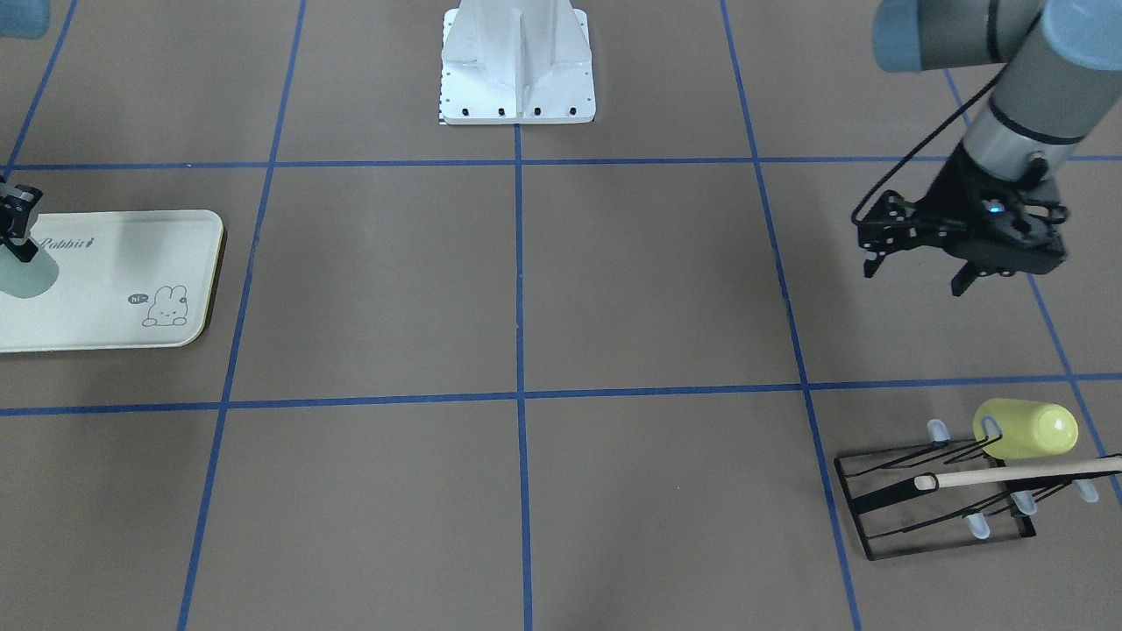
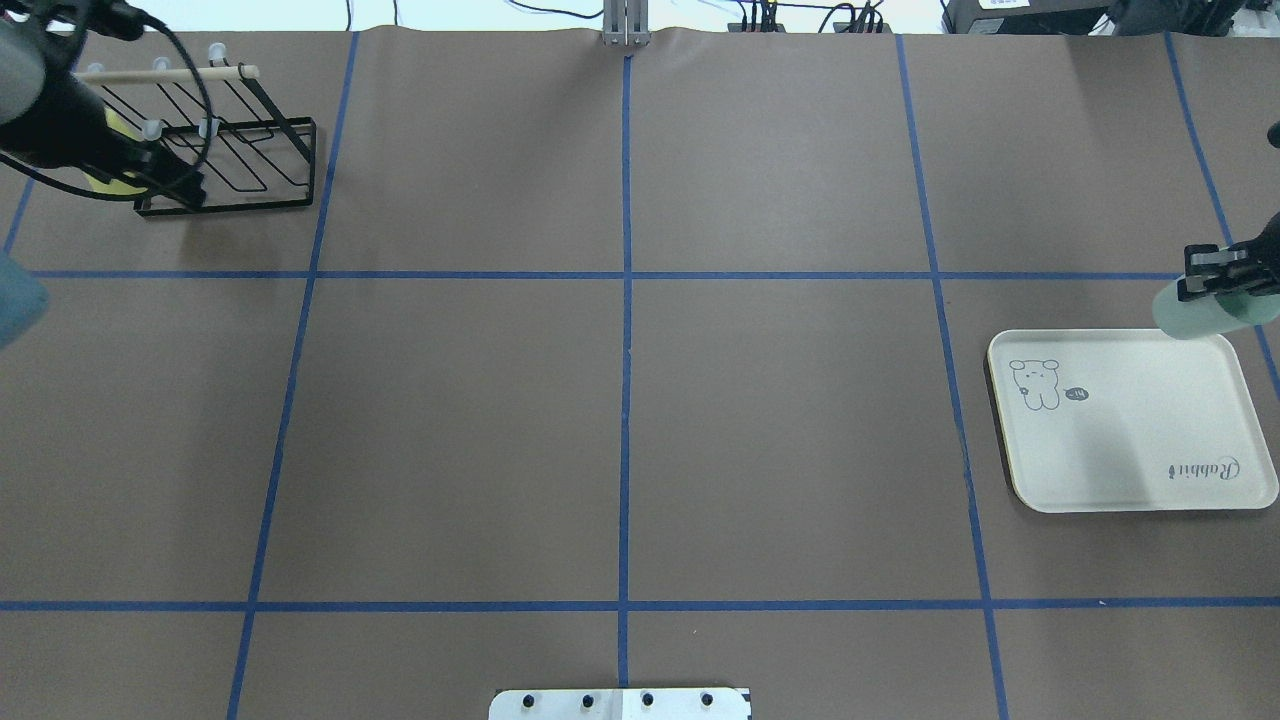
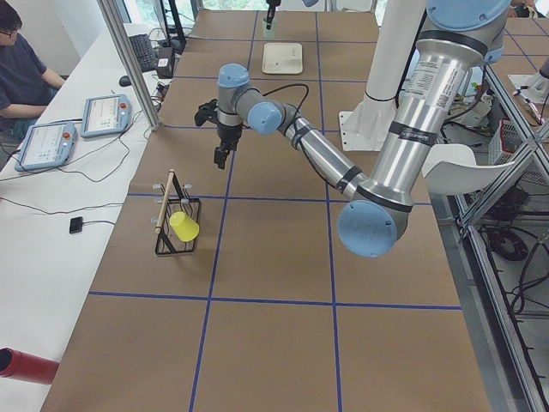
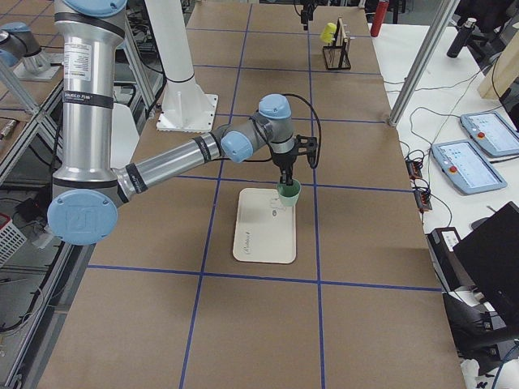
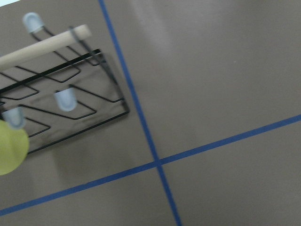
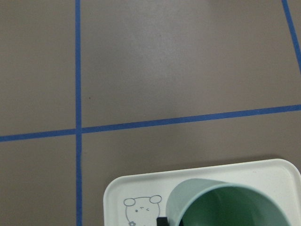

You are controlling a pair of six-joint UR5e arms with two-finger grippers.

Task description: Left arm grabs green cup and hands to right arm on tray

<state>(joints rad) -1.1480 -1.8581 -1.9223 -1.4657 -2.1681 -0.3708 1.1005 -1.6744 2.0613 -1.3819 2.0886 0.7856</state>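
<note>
The pale mint-green cup [image 2: 1200, 310] is held at its rim by my right gripper [image 2: 1215, 272], which is shut on it, over the far edge of the cream tray [image 2: 1130, 450]. The cup does not touch the tray. The right wrist view shows the cup's open mouth [image 6: 225, 205] over the tray [image 6: 141, 188] near the bunny drawing. In the front view the cup [image 1: 26, 276] and gripper [image 1: 17, 228] are at the left edge. My left gripper [image 1: 916, 276] is open and empty, hanging above the table near the rack.
A black wire rack [image 1: 929, 499] with a wooden bar holds a yellow-green cup [image 1: 1026, 429] at the far left corner; the left wrist view shows both [image 5: 70, 113]. The white robot base [image 1: 517, 61] stands mid-table. Operators' pendants lie on a side bench [image 3: 103, 116].
</note>
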